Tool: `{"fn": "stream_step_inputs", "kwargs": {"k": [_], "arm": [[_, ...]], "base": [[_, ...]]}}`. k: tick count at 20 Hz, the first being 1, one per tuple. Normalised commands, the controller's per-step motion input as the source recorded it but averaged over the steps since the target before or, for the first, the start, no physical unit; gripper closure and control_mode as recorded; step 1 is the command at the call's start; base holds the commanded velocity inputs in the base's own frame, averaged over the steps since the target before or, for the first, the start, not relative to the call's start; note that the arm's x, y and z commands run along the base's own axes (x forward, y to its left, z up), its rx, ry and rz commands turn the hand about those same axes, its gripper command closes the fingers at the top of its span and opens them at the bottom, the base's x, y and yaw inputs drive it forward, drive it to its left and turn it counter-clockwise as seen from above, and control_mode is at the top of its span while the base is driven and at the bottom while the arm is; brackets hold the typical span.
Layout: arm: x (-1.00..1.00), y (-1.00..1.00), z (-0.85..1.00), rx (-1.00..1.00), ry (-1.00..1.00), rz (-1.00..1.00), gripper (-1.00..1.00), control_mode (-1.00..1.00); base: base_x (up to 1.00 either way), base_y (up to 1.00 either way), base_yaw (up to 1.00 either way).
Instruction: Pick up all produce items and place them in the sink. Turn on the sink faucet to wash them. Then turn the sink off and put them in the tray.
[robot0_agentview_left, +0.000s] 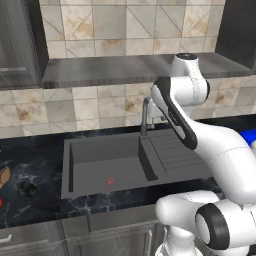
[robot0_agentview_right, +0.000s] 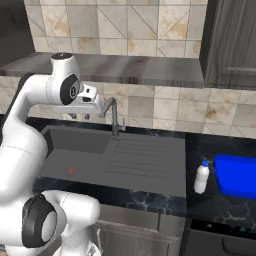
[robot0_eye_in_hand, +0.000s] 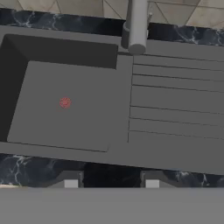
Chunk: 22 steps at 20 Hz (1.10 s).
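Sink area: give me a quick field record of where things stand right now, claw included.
sink: basin holds no produce, red drain mark visible
faucet: spout bent over, at the back edge, no water seen
dark green-black produce: on the counter left of the sink
red produce: at the left edge of the left base view, on the counter
tray: blue, on the counter right of the sink, nothing in it
white bottle: upright beside the tray
claw: open, above the sink, holding nothing
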Motion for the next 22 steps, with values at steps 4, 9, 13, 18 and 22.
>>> {"fn": "stream_step_inputs", "kwargs": {"k": [4, 9, 13, 18, 22], "arm": [[-0.10, 0.08, 0.00, 0.00, -0.04, 0.00, -1.00, -1.00], [-0.10, 0.64, 0.00, -0.01, 0.00, -0.01, -1.00, -1.00], [-0.01, 0.84, 0.00, -0.03, 0.02, 0.00, -1.00, -1.00], [-0.22, 0.34, -0.09, -0.04, 0.00, 0.02, -1.00, -1.00], [0.00, 0.36, -0.11, -0.02, 0.00, 0.00, -1.00, -1.00]], "base": [[0.00, 0.00, 0.00], [0.00, 0.00, 0.00], [0.00, 0.00, 0.00], [0.00, 0.00, 0.00], [0.00, 0.00, 0.00]]}}
